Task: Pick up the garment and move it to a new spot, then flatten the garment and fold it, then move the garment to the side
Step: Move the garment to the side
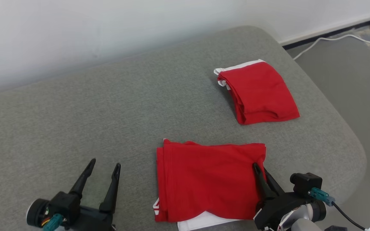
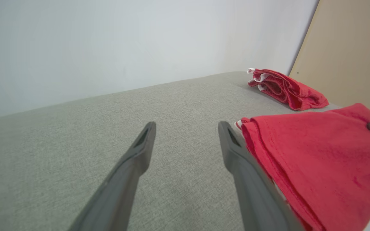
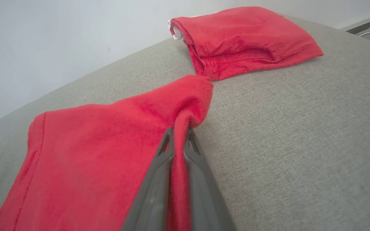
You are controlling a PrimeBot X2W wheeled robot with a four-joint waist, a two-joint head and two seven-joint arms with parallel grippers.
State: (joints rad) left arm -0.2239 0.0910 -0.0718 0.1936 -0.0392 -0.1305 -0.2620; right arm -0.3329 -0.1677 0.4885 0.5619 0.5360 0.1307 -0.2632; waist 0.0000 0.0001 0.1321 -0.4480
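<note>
Grey upholstered surface (image 1: 108, 112), rounded at its corners, set against a white wall (image 1: 108, 25).

Near, centre-right: red garment (image 1: 204, 179), folded into a flat rectangle, with white trim showing at its near side, close to the near edge.

Right gripper (image 1: 259, 168): fingers pressed together, pinching the garment's right edge, with cloth bunched between them.

Left gripper (image 1: 105, 163): fingers spread and holding nothing, just left of the garment over bare upholstery.

Progress, as judged: relocating, flattening and folding looked done. The move to the side was not yet done.

Far right: second folded red garment (image 1: 259, 91), a narrow gap beyond the first and occupying that corner.

Open room: a wide bare stretch ran left and far left. The right edge lay near the pinch. Beyond it was floor (image 1: 342, 80) with a white cable (image 1: 320, 40).
</note>
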